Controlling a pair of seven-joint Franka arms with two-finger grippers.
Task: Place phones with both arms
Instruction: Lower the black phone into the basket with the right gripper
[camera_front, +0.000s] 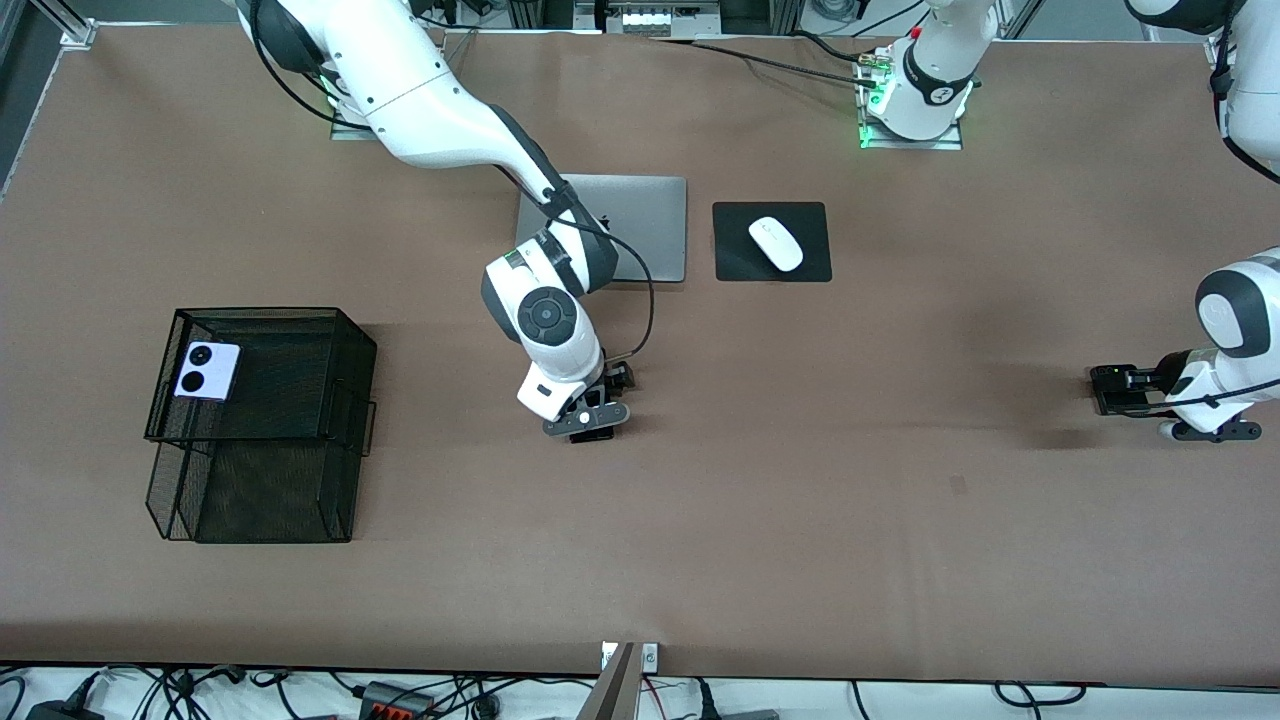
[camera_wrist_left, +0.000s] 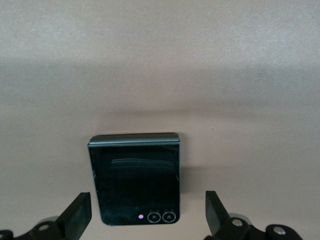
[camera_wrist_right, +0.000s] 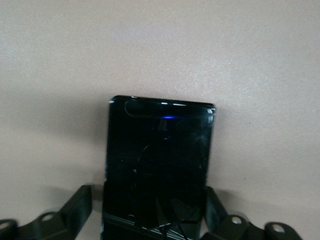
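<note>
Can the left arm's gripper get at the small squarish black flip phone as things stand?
Probably yes: the left gripper hangs open right over the small squarish black flip phone, a finger either side, with only bare brown table around it.

Brown matte worktop (camera_front: 800, 520), lit evenly from above with soft shadows. Along the camera-side edge: white floor strip with tangled black cables (camera_front: 180, 690) and a power strip (camera_front: 395, 697). Along the robot-base edge: aluminium frame rails (camera_front: 60, 25) and more cabling. Green indicator glow (camera_front: 862, 135) at that edge.

Long black phone (camera_wrist_right: 157, 165) on brown table (camera_wrist_right: 160, 50), fingers (camera_wrist_right: 80, 205) flanking it
</note>
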